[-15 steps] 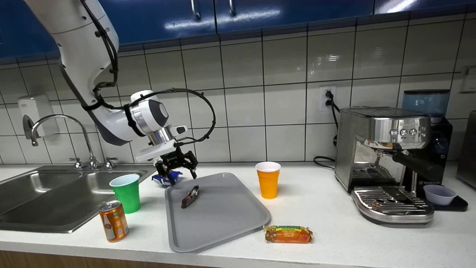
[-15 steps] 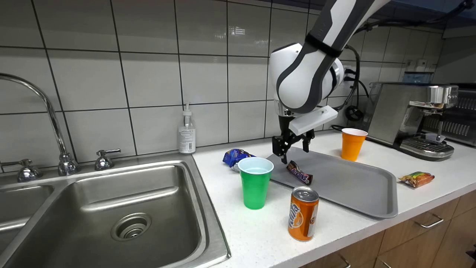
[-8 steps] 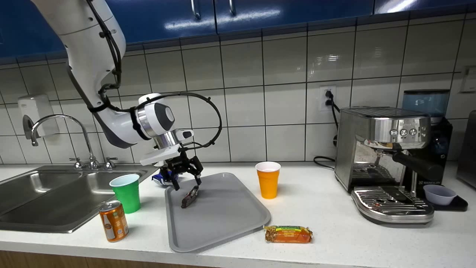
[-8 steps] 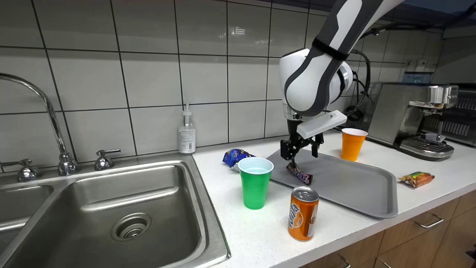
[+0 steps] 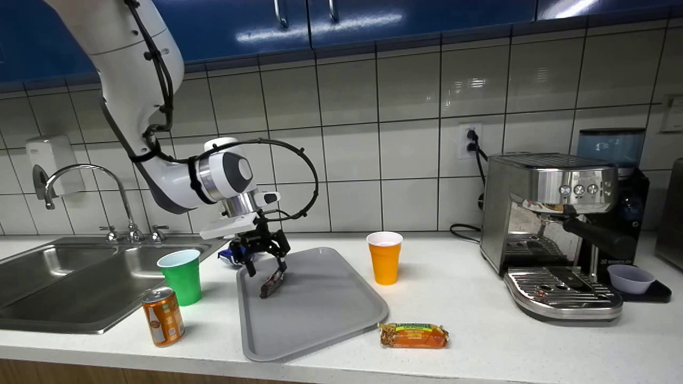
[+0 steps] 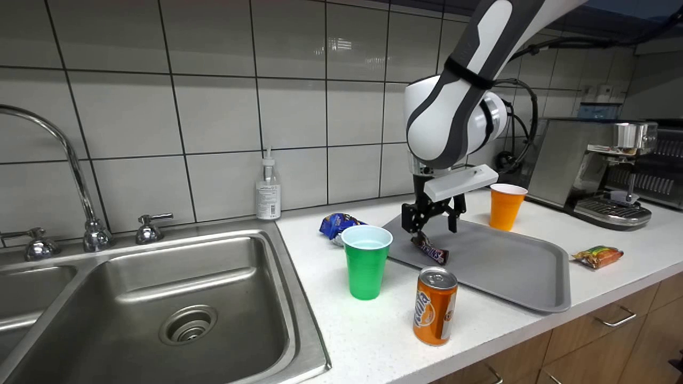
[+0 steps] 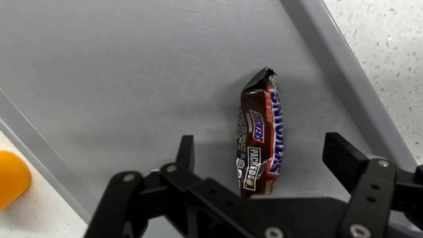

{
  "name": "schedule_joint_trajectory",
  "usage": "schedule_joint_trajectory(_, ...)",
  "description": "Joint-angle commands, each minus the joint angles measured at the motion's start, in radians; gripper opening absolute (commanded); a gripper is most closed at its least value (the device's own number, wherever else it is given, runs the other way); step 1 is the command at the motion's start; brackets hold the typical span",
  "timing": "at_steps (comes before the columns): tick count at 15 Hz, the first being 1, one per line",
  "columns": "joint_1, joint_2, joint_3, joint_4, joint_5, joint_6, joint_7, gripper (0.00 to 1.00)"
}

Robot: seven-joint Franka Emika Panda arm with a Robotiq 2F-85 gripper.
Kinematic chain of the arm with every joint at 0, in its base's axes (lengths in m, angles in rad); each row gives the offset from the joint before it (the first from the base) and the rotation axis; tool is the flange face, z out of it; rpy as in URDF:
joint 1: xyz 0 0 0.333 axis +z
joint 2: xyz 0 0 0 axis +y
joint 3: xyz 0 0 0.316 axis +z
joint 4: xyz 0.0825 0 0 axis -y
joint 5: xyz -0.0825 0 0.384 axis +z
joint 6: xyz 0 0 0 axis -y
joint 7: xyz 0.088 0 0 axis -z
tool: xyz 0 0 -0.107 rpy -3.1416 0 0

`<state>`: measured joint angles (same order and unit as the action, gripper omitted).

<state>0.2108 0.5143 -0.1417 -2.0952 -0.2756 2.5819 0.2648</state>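
I have the fingers (image 7: 344, 161) spread wide; my wrist view shows the bar (image 7: 259, 142) between them, a gap visible on either side. The bar lies on the tray (image 5: 315, 314), near the corner by the blue packet (image 6: 338, 224). I see the green cup (image 6: 366, 269) and can (image 6: 436, 306) upright on the tabletop (image 6: 368, 336), between sink (image 6: 305, 325) and tray.

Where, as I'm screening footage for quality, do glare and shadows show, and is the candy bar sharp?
In an exterior view, white glare streaks the blue cabinets; in both exterior views, bright reflections dot the wall tiles; in the wrist view, soft shadows lie on the gray tray beside the candy bar, whose large lettering reads sharply.
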Motion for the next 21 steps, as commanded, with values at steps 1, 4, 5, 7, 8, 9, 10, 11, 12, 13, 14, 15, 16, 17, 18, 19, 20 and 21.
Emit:
schedule_joint_trajectory(1, -0.023, 0.027, 0.018, 0.03, 0.029, -0.009, 0.009, 1.0)
schedule_joint_trajectory(4, -0.026, 0.053, 0.019, 0.054, 0.051, -0.012, 0.007, 1.0)
schedule_joint_trajectory(5, -0.028, 0.061, 0.02, 0.063, 0.06, -0.014, 0.006, 1.0)
schedule_joint_trajectory(7, -0.03, 0.079, 0.02, 0.082, 0.076, -0.018, 0.005, 1.0)
schedule_joint_trajectory(8, -0.032, 0.087, 0.021, 0.091, 0.083, -0.02, 0.003, 1.0)
schedule_joint_trajectory(9, -0.033, 0.094, 0.021, 0.1, 0.088, -0.021, 0.002, 1.0)
schedule_joint_trajectory(10, -0.034, 0.1, 0.02, 0.108, 0.092, -0.021, 0.003, 1.0)
schedule_joint_trajectory(11, -0.036, 0.107, 0.02, 0.116, 0.099, -0.023, 0.002, 1.0)
schedule_joint_trajectory(12, -0.037, 0.113, 0.021, 0.124, 0.104, -0.024, 0.001, 1.0)
schedule_joint_trajectory(13, -0.038, 0.118, 0.022, 0.13, 0.109, -0.024, -0.001, 1.0)
schedule_joint_trajectory(14, -0.039, 0.121, 0.022, 0.135, 0.113, -0.024, -0.001, 1.0)
schedule_joint_trajectory(15, -0.04, 0.125, 0.022, 0.141, 0.117, -0.026, -0.003, 0.75)
schedule_joint_trajectory(16, -0.041, 0.128, 0.023, 0.146, 0.12, -0.027, -0.004, 0.72)
schedule_joint_trajectory(17, -0.043, 0.132, 0.025, 0.151, 0.124, -0.028, -0.006, 0.66)
schedule_joint_trajectory(18, -0.044, 0.135, 0.025, 0.154, 0.126, -0.029, -0.007, 0.56)
schedule_joint_trajectory(19, -0.045, 0.136, 0.025, 0.157, 0.13, -0.029, -0.007, 0.49)
schedule_joint_trajectory(20, -0.047, 0.137, 0.027, 0.158, 0.135, -0.029, -0.009, 0.4)
schedule_joint_trajectory(21, -0.05, 0.138, 0.028, 0.16, 0.14, -0.029, -0.011, 0.34)
